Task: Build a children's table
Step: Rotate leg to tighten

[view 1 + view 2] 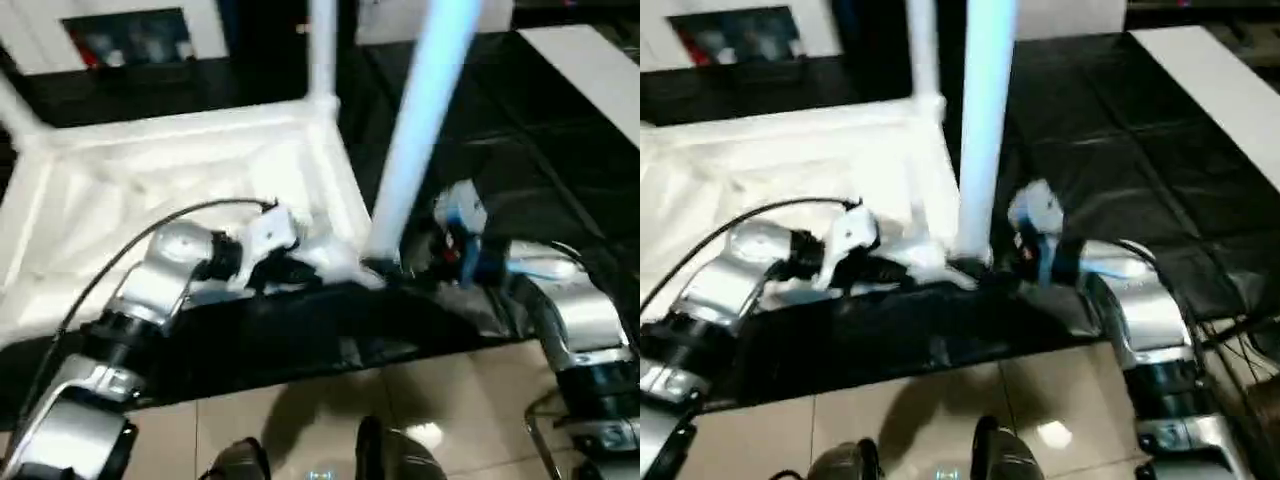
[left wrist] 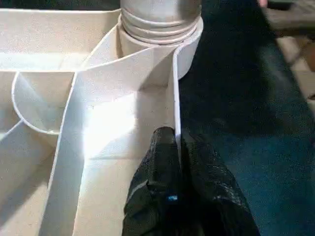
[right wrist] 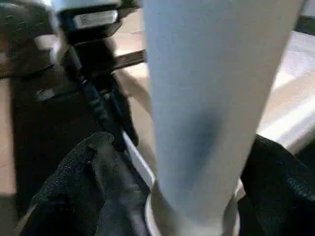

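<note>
The children's table top (image 1: 150, 170) lies upside down on a black mat, ribbed underside up. A white leg (image 1: 425, 120) stands in its near right corner socket, another leg (image 1: 322, 45) in the far right corner, and a third (image 1: 15, 110) at the far left. My left gripper (image 2: 174, 142) is shut on the thin rim wall (image 2: 174, 88) of the top, just short of the socket holding the leg (image 2: 160, 19). My right gripper (image 3: 197, 191) stands open around the base of the near right leg (image 3: 211, 98), with one black finger (image 3: 93, 182) on each side.
The black mat (image 1: 500, 130) reaches to the right and back. Tan floor tiles (image 1: 300, 420) lie in front, with my feet (image 1: 240, 460) at the bottom edge. A white cabinet (image 1: 130, 35) stands at the back left, and a white board (image 1: 590, 60) at the far right.
</note>
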